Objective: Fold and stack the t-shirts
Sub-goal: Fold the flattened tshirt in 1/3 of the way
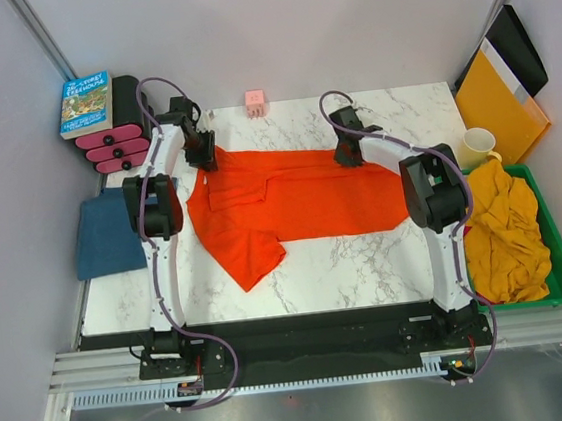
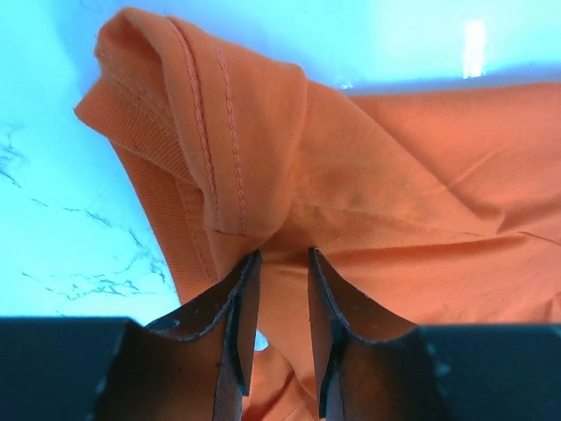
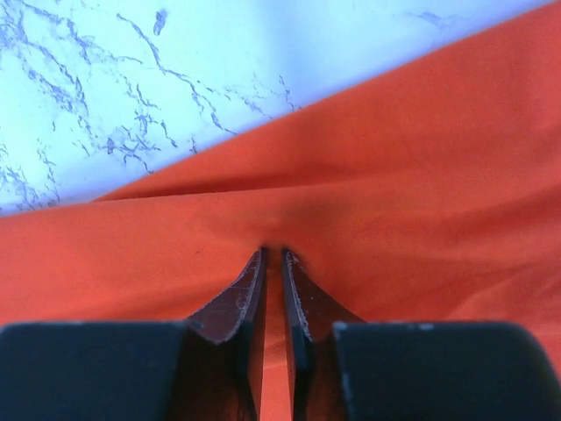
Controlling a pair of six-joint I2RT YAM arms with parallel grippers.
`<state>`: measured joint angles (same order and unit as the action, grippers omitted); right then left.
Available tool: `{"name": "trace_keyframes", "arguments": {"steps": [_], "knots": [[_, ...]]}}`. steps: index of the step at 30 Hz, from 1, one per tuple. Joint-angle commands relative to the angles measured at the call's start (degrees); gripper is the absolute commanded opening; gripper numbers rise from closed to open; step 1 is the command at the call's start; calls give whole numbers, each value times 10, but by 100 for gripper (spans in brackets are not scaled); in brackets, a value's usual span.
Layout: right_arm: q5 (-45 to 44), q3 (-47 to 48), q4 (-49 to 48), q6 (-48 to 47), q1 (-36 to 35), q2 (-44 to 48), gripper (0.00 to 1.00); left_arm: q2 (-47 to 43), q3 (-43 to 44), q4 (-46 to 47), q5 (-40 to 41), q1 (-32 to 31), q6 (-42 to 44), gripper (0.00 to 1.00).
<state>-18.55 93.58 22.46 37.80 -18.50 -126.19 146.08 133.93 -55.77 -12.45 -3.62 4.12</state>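
Observation:
An orange-red t-shirt [image 1: 299,193] lies spread on the marble table, one sleeve pointing to the near left. My left gripper [image 1: 205,161] is at the shirt's far left corner. In the left wrist view its jaws [image 2: 282,259] stand apart astride a fold of the shirt [image 2: 368,167] beside a stitched hem. My right gripper [image 1: 348,155] is at the shirt's far edge. In the right wrist view it [image 3: 273,254] is shut on a pinch of the cloth [image 3: 394,175]. A teal-blue shirt [image 1: 106,234] lies folded at the left. A mustard-yellow shirt [image 1: 504,227] is heaped at the right.
The mustard shirt fills a green bin [image 1: 556,242] at the right edge, with a cream mug [image 1: 477,145] and a yellow-orange folder [image 1: 496,102] behind it. A book [image 1: 86,102] and a black chest with pink drawers stand far left. A pink cube [image 1: 256,102] sits at the far edge.

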Motion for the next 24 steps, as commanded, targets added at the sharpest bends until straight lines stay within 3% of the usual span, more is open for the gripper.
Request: {"name": "trace_keyframes", "arguments": {"steps": [1,2,3,5,6,9,13,16,19,22,24], "knots": [[17,-19,30,-31,17,-35,25,14,14,-17,10,6,12,37],[22,-46,7,-41,15,-4,29,3,13,-16,-4,6,12,38],[23,-62,-42,-51,14,17,40,-12,3,-7,-40,7,10,42],[25,-93,-83,-55,9,83,54,-87,-42,19,-73,9,1,47],[24,-96,-85,-63,7,102,69,-115,-60,45,-93,8,-2,52],[12,-102,-65,-76,-11,163,84,-226,-124,73,-106,8,-10,56],[-7,-173,-42,-91,-50,258,85,-346,-252,87,-117,8,3,56],[-45,-248,-43,-91,-92,325,82,-444,-433,107,-118,8,22,54],[-60,-320,-41,-70,-133,388,79,-525,-542,132,-122,8,41,52],[-90,-373,-12,-10,-172,443,78,-570,-660,133,-131,7,53,47],[-107,-396,29,55,-181,481,77,-598,-693,132,-136,7,51,46]]}}
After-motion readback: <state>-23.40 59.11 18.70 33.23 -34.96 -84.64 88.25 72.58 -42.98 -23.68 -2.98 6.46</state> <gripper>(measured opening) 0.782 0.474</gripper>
